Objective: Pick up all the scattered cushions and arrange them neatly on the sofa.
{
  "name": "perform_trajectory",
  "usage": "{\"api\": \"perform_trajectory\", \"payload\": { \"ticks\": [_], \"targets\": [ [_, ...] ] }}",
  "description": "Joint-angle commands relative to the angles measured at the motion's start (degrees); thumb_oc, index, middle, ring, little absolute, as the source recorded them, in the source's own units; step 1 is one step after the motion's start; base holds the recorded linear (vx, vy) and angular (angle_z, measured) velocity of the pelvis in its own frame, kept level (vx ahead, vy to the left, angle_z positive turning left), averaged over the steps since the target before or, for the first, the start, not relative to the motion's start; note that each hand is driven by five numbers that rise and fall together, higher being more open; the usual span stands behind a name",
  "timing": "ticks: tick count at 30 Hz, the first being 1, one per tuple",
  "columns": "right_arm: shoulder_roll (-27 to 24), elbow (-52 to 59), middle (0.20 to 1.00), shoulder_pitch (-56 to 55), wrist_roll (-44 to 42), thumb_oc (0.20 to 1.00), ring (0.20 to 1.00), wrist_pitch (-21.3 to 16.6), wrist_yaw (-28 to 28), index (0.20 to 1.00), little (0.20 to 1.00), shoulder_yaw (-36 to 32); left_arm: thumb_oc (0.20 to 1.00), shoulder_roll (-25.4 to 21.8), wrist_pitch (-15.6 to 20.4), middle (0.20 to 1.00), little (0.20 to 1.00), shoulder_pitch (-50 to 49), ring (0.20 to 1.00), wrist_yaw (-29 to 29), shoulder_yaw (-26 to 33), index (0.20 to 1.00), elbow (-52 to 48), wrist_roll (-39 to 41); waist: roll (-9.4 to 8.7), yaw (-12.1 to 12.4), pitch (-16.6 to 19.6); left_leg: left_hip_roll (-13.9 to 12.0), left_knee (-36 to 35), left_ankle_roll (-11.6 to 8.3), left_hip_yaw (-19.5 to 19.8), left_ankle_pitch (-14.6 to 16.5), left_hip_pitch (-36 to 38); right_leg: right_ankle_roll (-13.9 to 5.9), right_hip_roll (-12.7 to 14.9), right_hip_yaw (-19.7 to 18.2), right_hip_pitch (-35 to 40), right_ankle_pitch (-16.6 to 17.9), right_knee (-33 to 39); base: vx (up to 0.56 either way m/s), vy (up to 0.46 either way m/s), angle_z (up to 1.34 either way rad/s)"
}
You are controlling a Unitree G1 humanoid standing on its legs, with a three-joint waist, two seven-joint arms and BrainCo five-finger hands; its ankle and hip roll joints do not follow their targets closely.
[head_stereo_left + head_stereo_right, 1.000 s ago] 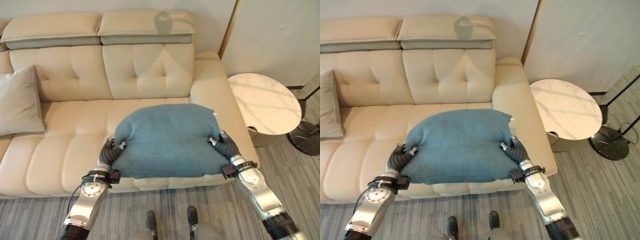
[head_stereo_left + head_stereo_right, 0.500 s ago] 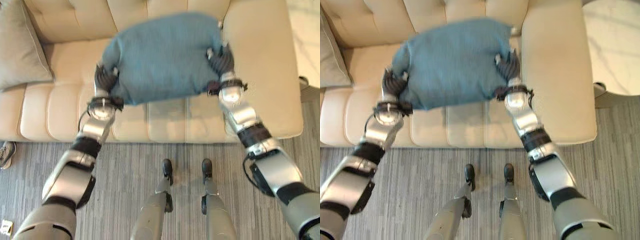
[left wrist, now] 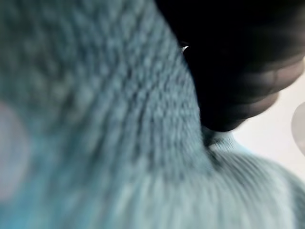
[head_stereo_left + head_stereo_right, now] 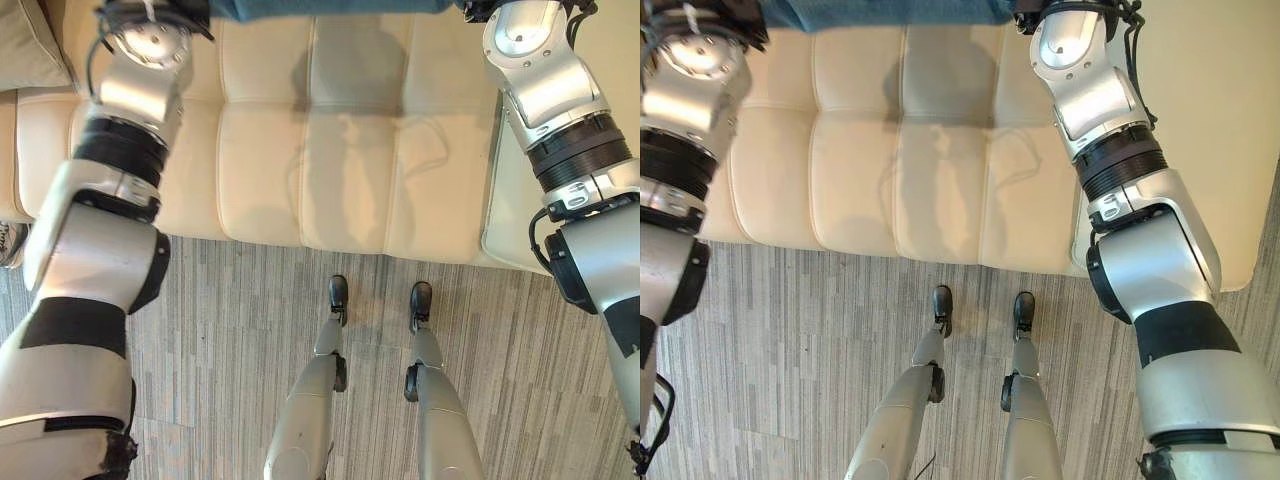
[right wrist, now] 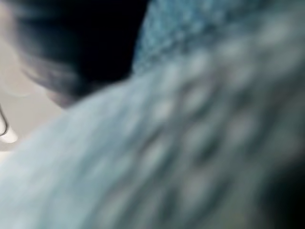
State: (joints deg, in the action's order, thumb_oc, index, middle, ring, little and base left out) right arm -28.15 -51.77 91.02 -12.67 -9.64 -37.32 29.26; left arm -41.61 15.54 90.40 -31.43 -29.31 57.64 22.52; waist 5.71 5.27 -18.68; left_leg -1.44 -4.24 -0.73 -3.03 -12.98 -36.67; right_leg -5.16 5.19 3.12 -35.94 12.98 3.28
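Note:
The blue knitted cushion shows as a thin strip at the top edge of both eye views, above the cream sofa seat. Both arms reach up to its two ends. In the left wrist view the dark cover of my left hand presses against the blue cushion. In the right wrist view the dark cover of my right hand lies against the same blue knit. A beige cushion leans at the sofa's far left.
The sofa's wide right armrest lies beside my right arm. Grey striped floor runs along the sofa's front edge. A shoe lies on the floor at the left edge.
The camera has tipped down toward the floor, so the whole picture has shifted. The blue cushion stays between both arms and has gone up to the top edge.

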Motion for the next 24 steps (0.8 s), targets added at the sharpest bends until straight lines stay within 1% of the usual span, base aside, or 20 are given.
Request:
{"api": "perform_trajectory", "payload": {
  "ticks": [1, 2, 3, 4, 5, 6, 7, 8, 10, 11, 12, 13, 15, 18, 21, 22, 23, 24],
  "targets": [
    [1.63, -2.94, 1.0, 5.13, -3.82, 1.0, 1.0, -3.23, 6.23, 1.0, 1.0, 1.92, 1.0, -6.3, 1.87, 1.0, 1.0, 10.19, 1.0, 1.1, -4.88, 1.0, 5.25, 2.74, -3.2, 2.55, -0.15, 3.48, 4.97, -2.53, 0.34, 7.26, -1.72, -5.56, 5.45, -1.65, -3.32, -7.26, -8.94, -0.06, 0.031, 0.01],
    [4.26, -4.02, 1.0, 0.47, -6.4, 1.0, 1.0, -2.85, 10.91, 1.0, 1.0, 2.5, 1.0, -7.15, -0.27, 1.0, 1.0, 7.67, 1.0, 5.08, -5.89, 1.0, 9.43, 3.84, -3.35, 2.38, -1.22, 3.5, 8.1, -1.97, -0.24, 8.3, -3.28, -5.37, 5.63, -1.92, -3.86, -6.93, -9.41, -0.06, 0.036, -0.03],
    [5.05, -4.33, 1.0, -1.36, -7.34, 1.0, 1.0, -2.62, 12.58, 1.0, 1.0, 2.78, 1.0, -7.55, -1.15, 1.0, 1.0, 6.75, 1.0, 6.89, -6.4, 1.0, 10.81, 4.07, -3.47, 2.22, -1.54, 3.4, 9.51, -1.84, -0.32, 8.77, -4.08, -5.3, 5.64, -2.05, -4.17, -6.85, -9.67, -0.05, 0.033, -0.06],
    [5.06, -4.32, 1.0, -1.41, -7.36, 1.0, 1.0, -2.63, 12.61, 1.0, 1.0, 2.77, 1.0, -7.58, -1.12, 1.0, 1.0, 6.74, 1.0, 6.97, -6.43, 1.0, 10.87, 4.12, -3.49, 2.21, -1.44, 3.39, 9.68, -1.84, -0.33, 8.87, -4.22, -5.31, 5.63, -2.07, -4.25, -6.86, -9.69, -0.03, 0.014, 0.0],
    [5.84, -4.3, 1.0, -3.55, -7.51, 1.0, 1.0, -2.21, 14.15, 1.0, 1.0, 3.25, 1.0, -8.02, -1.77, 1.0, 1.0, 5.55, 1.0, 8.23, -6.8, 1.0, 11.45, 3.65, -3.68, 2.2, -1.81, 3.41, 10.55, -1.7, -0.23, 9.17, -4.68, -5.21, 5.58, -2.19, -4.24, -6.85, -9.66, -0.02, 0.01, 0.14],
    [6.11, -3.58, 1.0, -5.57, -7.26, 1.0, 1.0, -1.94, 15.5, 1.0, 1.0, 3.8, 1.0, -8.19, -2.49, 1.0, 1.0, 3.74, 1.0, 9.22, -6.51, 1.0, 11.76, 3.19, -3.79, 2.09, -2.1, 3.33, 11.24, -1.62, -0.22, 9.45, -4.93, -5.16, 5.63, -2.04, -4.22, -6.81, -9.62, -0.05, 0.004, 0.16],
    [6.17, -1.99, 1.0, -8.31, -6.47, 1.0, 1.0, -1.49, 17.45, 1.0, 1.0, 4.83, 1.0, -8.77, -3.35, 1.0, 1.0, -0.28, 1.0, 10.62, -5.34, 1.0, 12.21, 2.84, -4.3, 1.64, -2.85, 2.99, 11.89, -1.77, -0.29, 9.54, -5.49, -5.12, 5.6, -1.92, -4.08, -6.58, -9.37, 0.0, 0.0, 0.0],
    [6.17, -1.93, 1.0, -8.4, -6.45, 1.0, 1.0, -1.46, 17.44, 1.0, 1.0, 4.89, 1.0, -8.77, -3.37, 1.0, 1.0, -0.46, 1.0, 10.59, -5.21, 1.0, 12.13, 2.81, -4.24, 1.61, -2.78, 2.99, 11.9, -1.77, -0.27, 9.55, -5.51, -5.12, 5.6, -1.9, -4.07, -6.57, -9.35, -0.03, -0.007, -0.33],
    [5.37, -0.86, 1.0, -9.85, -6.06, 1.0, 1.0, -1.53, 17.67, 1.0, 1.0, 4.85, 1.0, -8.71, -3.82, 1.0, 1.0, -4.24, 1.0, 11.09, -3.44, 1.0, 12.56, 2.67, -4.66, 1.02, -3.28, 2.83, 11.8, -2.03, -0.3, 9.43, -5.49, -5.11, 5.53, -1.69, -3.81, -6.2, -8.95, -0.03, 0.0, -0.14],
    [4.45, 0.19, 1.0, -11.18, -6.3, 1.0, 1.0, -1.78, 17.31, 1.0, 1.0, 3.73, 1.0, -8.79, -3.69, 1.0, 1.0, -9.16, 1.0, 11.23, -0.29, 1.0, 12.13, 3.46, -5.24, 0.68, -3.98, 2.64, 11.61, -2.14, -0.25, 9.34, -5.17, -5.09, 5.4, -1.48, -3.4, -5.97, -8.53, -0.03, 0.005, 0.14],
    [4.45, 0.22, 1.0, -11.23, -6.29, 1.0, 1.0, -1.77, 17.3, 1.0, 1.0, 3.8, 1.0, -8.8, -3.71, 1.0, 1.0, -9.35, 1.0, 11.19, -0.14, 1.0, 12.03, 3.43, -5.18, 0.64, -3.96, 2.63, 11.6, -2.14, -0.25, 9.34, -5.13, -5.09, 5.39, -1.48, -3.36, -5.96, -8.51, -0.04, 0.001, -0.02],
    [2.57, 1.96, 1.0, -11.54, -6.07, 1.0, 1.0, -1.78, 16.92, 1.0, 1.0, 2.85, 1.0, -8.6, -3.05, 1.0, 1.0, -14.1, 1.0, 11.15, 2.88, 1.0, 10.41, 4.43, -5.85, 0.55, -4.47, 2.45, 11.35, -2.31, -0.24, 9.23, -4.6, -5.12, 5.19, -1.48, -2.83, -5.67, -8.21, -0.02, -0.004, -0.05],
    [2.0, 3.01, 1.0, -11.99, -6.0, 1.0, 1.0, -1.79, 16.71, 1.0, 1.0, 2.49, 1.0, -8.3, -2.77, 1.0, 1.0, -16.5, 1.0, 11.03, 4.53, 1.0, 9.25, 5.1, -5.94, 0.42, -4.47, 2.39, 11.24, -2.32, -0.33, 9.27, -4.24, -5.12, 5.15, -1.48, -2.51, -5.58, -8.1, -0.01, -0.003, -0.02],
    [-0.96, 7.15, 1.0, -13.78, -5.99, 1.0, 1.0, -2.16, 16.49, 1.0, 1.0, 0.28, 1.0, -8.19, -0.96, 1.0, 1.0, -23.82, 1.0, 11.19, 8.48, 1.0, 2.99, 6.06, -6.35, 0.31, -4.48, 2.39, 10.82, -2.39, -0.61, 9.47, -2.45, -4.91, 4.94, -1.7, -1.12, -5.58, -7.85, -0.02, 0.002, -0.1],
    [-4.41, 15.15, 1.0, -18.26, -4.86, 1.0, 1.0, -2.56, 16.74, 1.0, 1.0, -2.89, 1.0, -8.28, 1.63, 1.0, 1.0, -33.28, 1.0, 11.65, 13.68, 1.0, -8.08, 7.03, -6.53, 0.33, -3.85, 2.51, 10.08, -2.52, -0.85, 9.7, 0.36, -4.64, 4.82, -1.52, 1.21, -5.9, -7.58, -0.01, -0.021, -0.1],
    [-6.88, 21.19, 1.0, -22.83, -3.76, 1.0, 1.0, -2.87, 17.64, 1.0, 1.0, -5.69, 1.0, -7.55, 3.36, 1.0, 1.0, -39.76, 1.0, 12.49, 17.59, 1.0, -15.86, 7.96, -6.75, 0.45, -3.18, 2.69, 9.36, -2.7, -1.11, 9.84, 2.42, -4.51, 4.82, -1.23, 3.08, -6.16, -7.15, 0.0, -0.029, -0.13],
    [-6.85, 21.49, 1.0, -23.17, -3.68, 1.0, 1.0, -2.73, 17.62, 1.0, 1.0, -5.69, 1.0, -7.48, 3.25, 1.0, 1.0, -40.33, 1.0, 12.41, 17.88, 1.0, -16.24, 7.85, -6.69, 0.38, -3.13, 2.68, 9.23, -2.71, -1.11, 9.82, 2.66, -4.51, 4.82, -1.23, 3.29, -6.16, -7.07, 0.01, -0.045, -0.11],
    [-8.79, 28.38, 1.0, -29.71, -2.51, 1.0, 1.0, -3.3, 19.11, 1.0, 1.0, -8.95, 1.0, -6.61, 4.11, 1.0, 1.0, -47.29, 1.0, 13.62, 21.51, 1.0, -23.3, 7.8, -6.8, 0.22, -2.47, 2.75, 8.79, -2.85, -1.26, 9.95, 4.7, -4.47, 4.94, -0.71, 5.34, -6.28, -6.6, 0.02, -0.037, -0.05]
  ]
}}
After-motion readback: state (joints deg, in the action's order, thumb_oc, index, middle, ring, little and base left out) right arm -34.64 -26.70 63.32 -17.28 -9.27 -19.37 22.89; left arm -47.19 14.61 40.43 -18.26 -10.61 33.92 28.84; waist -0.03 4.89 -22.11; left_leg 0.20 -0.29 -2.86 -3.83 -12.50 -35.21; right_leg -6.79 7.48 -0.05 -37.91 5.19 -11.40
